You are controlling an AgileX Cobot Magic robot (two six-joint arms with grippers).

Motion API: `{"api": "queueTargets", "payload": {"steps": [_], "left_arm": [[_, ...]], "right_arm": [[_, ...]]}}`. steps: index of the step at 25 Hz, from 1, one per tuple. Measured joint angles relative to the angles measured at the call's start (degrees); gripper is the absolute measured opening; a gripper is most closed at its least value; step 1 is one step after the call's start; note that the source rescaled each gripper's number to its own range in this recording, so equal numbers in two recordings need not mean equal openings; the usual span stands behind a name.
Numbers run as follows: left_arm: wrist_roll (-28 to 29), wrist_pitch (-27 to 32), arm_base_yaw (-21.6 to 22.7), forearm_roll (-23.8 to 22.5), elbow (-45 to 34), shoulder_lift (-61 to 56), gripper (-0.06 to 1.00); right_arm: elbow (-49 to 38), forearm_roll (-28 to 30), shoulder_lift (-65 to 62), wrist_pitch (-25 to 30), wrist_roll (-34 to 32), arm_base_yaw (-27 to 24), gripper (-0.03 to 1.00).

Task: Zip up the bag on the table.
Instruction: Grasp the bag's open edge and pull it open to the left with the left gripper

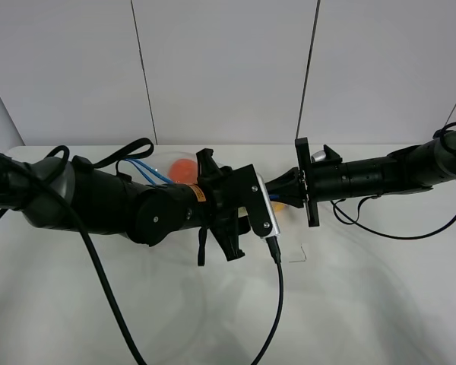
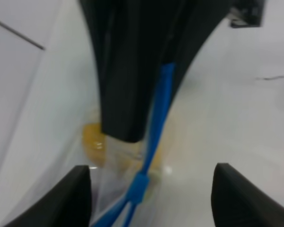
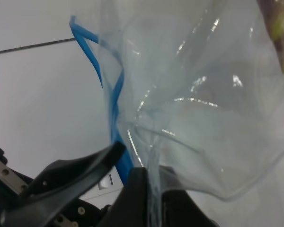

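The clear bag (image 1: pixel 169 161) lies on the white table (image 1: pixel 380 304) between my two arms, mostly hidden by the left arm. An orange (image 1: pixel 184 169) and the blue zip strip (image 1: pixel 148 172) show through. My right gripper (image 1: pixel 281 192) is shut on the bag's blue-strip edge (image 3: pixel 114 118), fingers (image 3: pixel 80 172) pinching plastic (image 3: pixel 203 94). My left gripper (image 1: pixel 247 201) is open. In the left wrist view its fingers (image 2: pixel 80 194) stand wide apart with the blue strip (image 2: pixel 156 123) running between them. A yellow pear (image 2: pixel 95 142) shows through the plastic.
A small white tag (image 1: pixel 299 253) lies on the table just in front of the grippers. Black cables (image 1: pixel 277 304) hang from both arms over the tabletop. A grey panelled wall (image 1: pixel 228 68) stands behind the table.
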State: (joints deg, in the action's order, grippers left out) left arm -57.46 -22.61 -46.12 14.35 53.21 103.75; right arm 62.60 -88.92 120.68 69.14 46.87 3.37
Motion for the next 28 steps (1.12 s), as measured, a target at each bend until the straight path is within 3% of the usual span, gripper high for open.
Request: {"api": "queueTargets", "payload": {"steps": [8, 24, 28], "left_arm": [[0.0, -4.5, 0.0, 0.0, -1.2, 0.1, 0.61], [0.0, -8.0, 0.0, 0.0, -1.3, 2.6, 0.49], [0.0, -8.7, 0.0, 0.0, -1.3, 2.6, 0.36]], "right_arm": [[0.0, -0.6, 0.0, 0.0, 0.0, 0.0, 0.00], [0.0, -0.8, 0.0, 0.0, 0.0, 0.0, 0.00], [0.0, -0.8, 0.0, 0.0, 0.0, 0.0, 0.00]]}}
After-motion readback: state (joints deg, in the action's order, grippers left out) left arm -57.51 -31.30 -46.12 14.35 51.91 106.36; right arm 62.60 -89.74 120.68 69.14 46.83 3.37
